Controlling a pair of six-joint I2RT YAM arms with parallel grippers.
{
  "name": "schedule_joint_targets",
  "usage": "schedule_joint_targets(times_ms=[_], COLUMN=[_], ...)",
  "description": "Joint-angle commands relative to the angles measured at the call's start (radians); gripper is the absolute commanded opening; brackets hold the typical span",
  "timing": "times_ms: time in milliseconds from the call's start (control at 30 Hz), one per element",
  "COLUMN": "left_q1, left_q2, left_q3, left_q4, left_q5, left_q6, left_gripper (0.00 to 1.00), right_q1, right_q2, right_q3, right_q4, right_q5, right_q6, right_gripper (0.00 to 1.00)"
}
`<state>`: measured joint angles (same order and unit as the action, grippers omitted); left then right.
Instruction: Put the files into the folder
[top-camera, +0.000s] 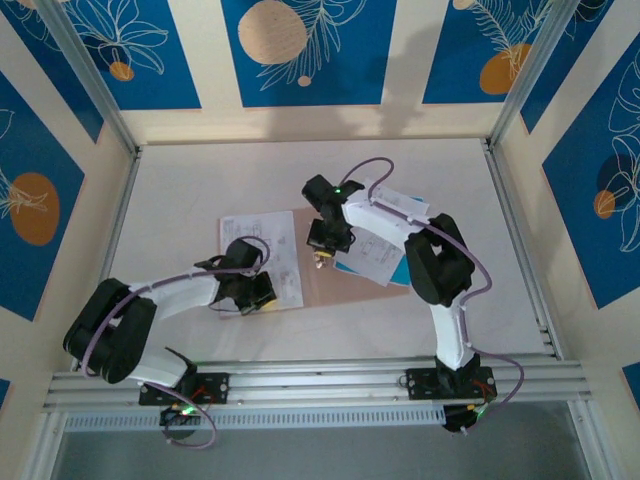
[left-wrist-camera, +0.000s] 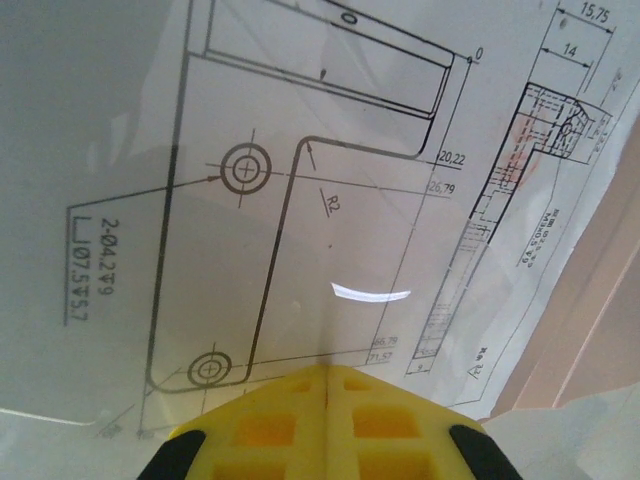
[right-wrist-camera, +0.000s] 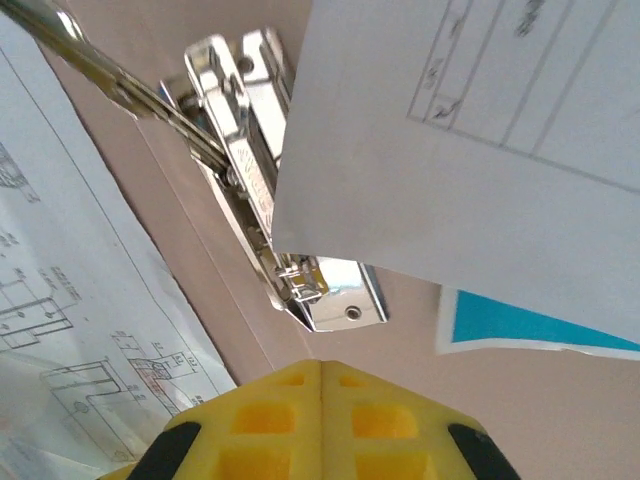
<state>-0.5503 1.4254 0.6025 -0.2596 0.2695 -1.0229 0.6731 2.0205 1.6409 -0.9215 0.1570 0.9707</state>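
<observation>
Left claw (top-camera: 245, 288), seen from above, sits low over a printed sheet (top-camera: 262, 240) that lies on the folder's left half. The right claw (top-camera: 322, 248) hangs over the folder's middle. A stack (top-camera: 368, 262) of more printed pages and a cyan sheet (top-camera: 401, 272) lie on the folder's right half, partly under that arm.

On the left wrist camera I see the yellow pads clenched together with nothing between them, tips right at the drawing. The folder's tan card shows at the right edge.

On the right wrist camera the pads are likewise pressed together on nothing, just short of a metal clip (right-wrist-camera: 262, 190) fixed to the folder. A white page overlaps the clip, with the cyan one beneath it.

My judgement is that the left sheet needs no sliding, being already fully on the card. I'd press lightly so the paper doesn't buckle, keeping the right claw off the clip.
</observation>
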Motion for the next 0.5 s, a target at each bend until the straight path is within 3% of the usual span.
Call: schedule_joint_targets(times_ms=[0, 133, 200, 267, 467], left_q1=[-0.003, -0.003, -0.002, -0.003, 0.000], left_q2=[0.001, 0.002, 0.001, 0.000, -0.005], left_q3=[-0.032, -0.029, -0.026, -0.026, 0.006], left_q4=[-0.097, -0.093, -0.093, -0.094, -0.139], left_q5=[-0.029, -0.028, -0.027, -0.027, -0.046], left_q6=[-0.007, -0.005, -0.002, 0.000, 0.037], left_gripper=[0.00, 0.00, 0.00, 0.00, 0.00], right_q1=[-0.004, -0.010, -0.022, -0.032, -0.052], right_q2=[-0.081, -0.152, -0.171, -0.180, -0.182], right_q3=[0.003, -0.086, -0.143, -0.186, -0.200], right_q4=[-0.006, 0.082, 0.152, 0.235, 0.266], right_q5=[0.039, -0.027, -0.098, -0.168, -0.168], right_q6=[0.001, 0.047, 0.080, 0.103, 0.098], right_gripper=[0.17, 0.53, 0.62, 0.64, 0.61])
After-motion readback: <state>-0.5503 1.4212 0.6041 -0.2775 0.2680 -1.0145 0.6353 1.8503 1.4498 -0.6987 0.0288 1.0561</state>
